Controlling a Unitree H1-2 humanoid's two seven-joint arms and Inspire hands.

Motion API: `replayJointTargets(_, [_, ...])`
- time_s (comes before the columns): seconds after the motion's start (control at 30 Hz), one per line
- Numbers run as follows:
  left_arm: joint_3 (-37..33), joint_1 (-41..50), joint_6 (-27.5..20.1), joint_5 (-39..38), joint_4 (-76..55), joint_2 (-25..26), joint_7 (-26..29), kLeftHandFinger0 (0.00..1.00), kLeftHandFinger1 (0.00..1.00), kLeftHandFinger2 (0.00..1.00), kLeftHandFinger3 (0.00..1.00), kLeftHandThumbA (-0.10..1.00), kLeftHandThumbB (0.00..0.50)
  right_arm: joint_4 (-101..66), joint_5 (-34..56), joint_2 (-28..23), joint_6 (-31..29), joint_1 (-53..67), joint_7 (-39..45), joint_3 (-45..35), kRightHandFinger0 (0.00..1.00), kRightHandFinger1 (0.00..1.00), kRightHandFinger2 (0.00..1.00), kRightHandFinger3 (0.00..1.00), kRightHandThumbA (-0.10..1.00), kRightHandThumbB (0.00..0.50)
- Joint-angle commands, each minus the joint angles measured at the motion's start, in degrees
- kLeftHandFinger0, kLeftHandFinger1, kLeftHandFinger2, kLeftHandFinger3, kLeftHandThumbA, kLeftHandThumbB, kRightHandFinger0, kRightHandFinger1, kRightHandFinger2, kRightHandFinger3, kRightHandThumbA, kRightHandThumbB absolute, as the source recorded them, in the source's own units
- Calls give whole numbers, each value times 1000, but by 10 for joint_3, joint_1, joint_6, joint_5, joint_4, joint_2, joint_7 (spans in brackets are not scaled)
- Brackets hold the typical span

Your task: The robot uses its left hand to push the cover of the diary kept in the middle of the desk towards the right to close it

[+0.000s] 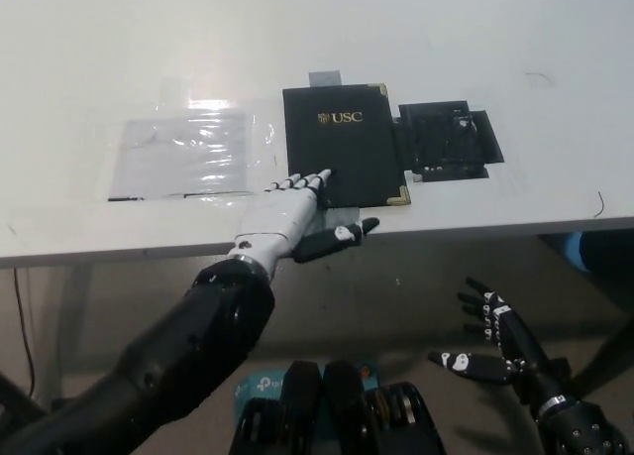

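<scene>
Just beyond the fingers (309,182) of the left hand (287,212), spread flat and holding nothing: diary (342,145) closed on the worktop (119,58), cover down, closing apparently done; right hand (495,331) idle, splayed, below the edge.

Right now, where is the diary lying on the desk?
In the head view the diary lies closed, flat near the desk's front edge at picture centre, between a clear plastic sheet and a black taped patch, with the left hand on its near corner.
</scene>
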Motion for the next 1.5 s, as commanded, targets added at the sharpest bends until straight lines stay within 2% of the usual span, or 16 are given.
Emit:
replayJointTargets(0.0, [-173, -46, 70, 375, 100, 12, -268, 1000, 1000, 1000, 1000, 1000, 360, -17, -24, 8, -18, -38, 15, 27, 816, 912, 908, 1000, 1000, 460])
replayJointTargets(0.27, [-139, -44, 70, 381, 46, 29, -285, 1000, 1000, 1000, 1000, 1000, 334, -12, -16, 7, -18, -30, 10, 23, 807, 905, 898, 1000, 1000, 464])
replayJointTargets(0.33, [-105, -43, 70, 345, 14, 35, -253, 1000, 1000, 1000, 1000, 1000, 322, -15, -17, 4, -16, -26, 7, 21, 797, 893, 888, 1000, 1000, 480])
replayJointTargets(0.37, [-66, -40, 70, 283, -41, 51, -194, 1000, 1000, 1000, 1000, 1000, 267, -13, -16, 3, -21, -26, 7, 20, 802, 901, 897, 1000, 1000, 478])
replayJointTargets(0.47, [0, -38, 70, 218, -134, 67, -142, 1000, 1000, 1000, 1000, 1000, 232, -12, -15, -2, -24, -24, 6, 15, 806, 907, 908, 1000, 1000, 479])
replayJointTargets(0.57, [96, -17, 70, 160, -218, 53, -135, 1000, 1000, 1000, 1000, 1000, 218, -8, -11, -3, -26, -25, 5, 9, 797, 905, 907, 1000, 1000, 492])
replayJointTargets(0.6, [164, 3, 70, 93, -282, 39, -129, 1000, 1000, 1000, 1000, 1000, 171, -7, -9, -3, -26, -24, 3, 7, 803, 902, 901, 1000, 1000, 499])
replayJointTargets(0.77, [372, 34, 70, -97, -446, -51, -138, 1000, 1000, 1000, 1000, 1000, 129, -9, 5, -3, -18, -21, 5, -5, 844, 926, 922, 1000, 1000, 500])
replayJointTargets(0.8, [425, 39, 70, -189, -477, -82, -132, 1000, 1000, 1000, 1000, 1000, 96, -12, 7, -3, -16, -20, 4, -7, 851, 932, 924, 1000, 1000, 499])
replayJointTargets(0.83, [450, 38, 70, -221, -499, -89, -138, 1000, 1000, 1000, 1000, 1000, 115, -12, 11, -2, -14, -20, 4, -10, 855, 938, 927, 1000, 1000, 494])
replayJointTargets(0.87, [477, 38, 70, -251, -533, -93, -134, 1000, 1000, 1000, 1000, 1000, 225, -7, 9, -4, -21, -22, 1, -11, 845, 932, 921, 1000, 1000, 500])
replayJointTargets(0.9, [493, 41, 70, -269, -552, -98, -127, 1000, 1000, 1000, 1000, 1000, 241, -7, 9, -4, -22, -22, 0, -12, 844, 930, 919, 1000, 1000, 500])
replayJointTargets(1.03, [546, 77, 70, -430, -633, -86, -51, 1000, 1000, 1000, 1000, 1000, 174, -7, 14, -5, -17, -21, -4, -20, 843, 933, 919, 1000, 1000, 500])
replayJointTargets(1.13, [580, 139, 70, -523, -658, -69, -24, 1000, 1000, 1000, 1000, 1000, 177, -7, 17, -7, -14, -21, -5, -23, 864, 956, 951, 1000, 1000, 500])
replayJointTargets(1.33, [676, 263, 70, -629, -646, -103, -9, 1000, 1000, 1000, 1000, 1000, 152, -4, 22, -11, -13, -17, -5, -30, 849, 937, 928, 1000, 1000, 500])
replayJointTargets(1.47, [775, 365, 41, -701, -582, -138, -54, 1000, 1000, 1000, 1000, 1000, 124, -4, 21, -15, -15, -17, -6, -32, 845, 938, 922, 1000, 1000, 500])
